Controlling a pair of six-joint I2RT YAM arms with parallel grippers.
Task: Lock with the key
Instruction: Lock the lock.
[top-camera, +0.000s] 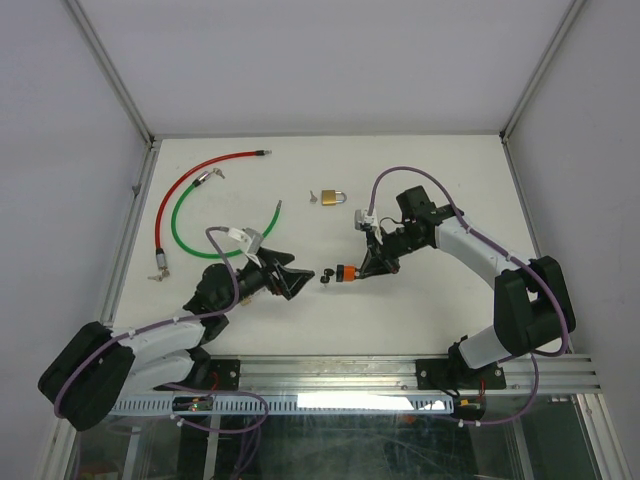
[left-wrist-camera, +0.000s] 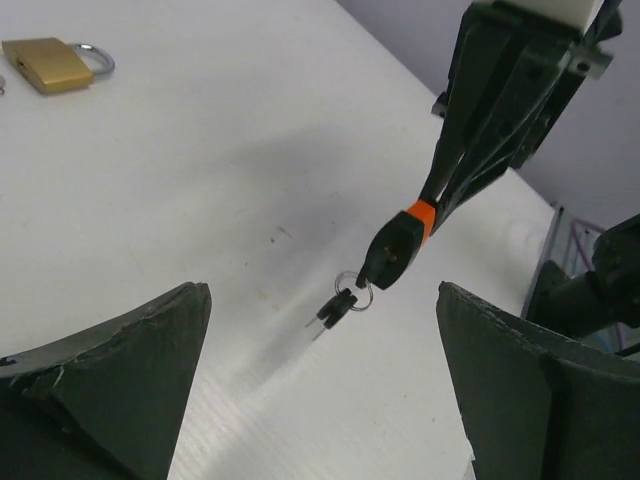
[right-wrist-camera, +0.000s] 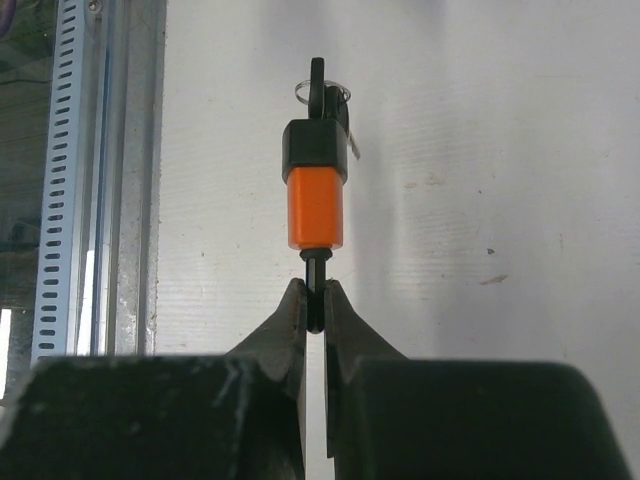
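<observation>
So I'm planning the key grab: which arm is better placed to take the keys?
Left. The left gripper is open, facing the keys dangling from the orange lock; the right gripper is shut on that lock.

Top view looks down on the table; both close wrist views share the orange lock.

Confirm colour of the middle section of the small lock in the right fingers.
Orange, on the small lock; black cap toward the keys. Best in right wrist view.
</observation>
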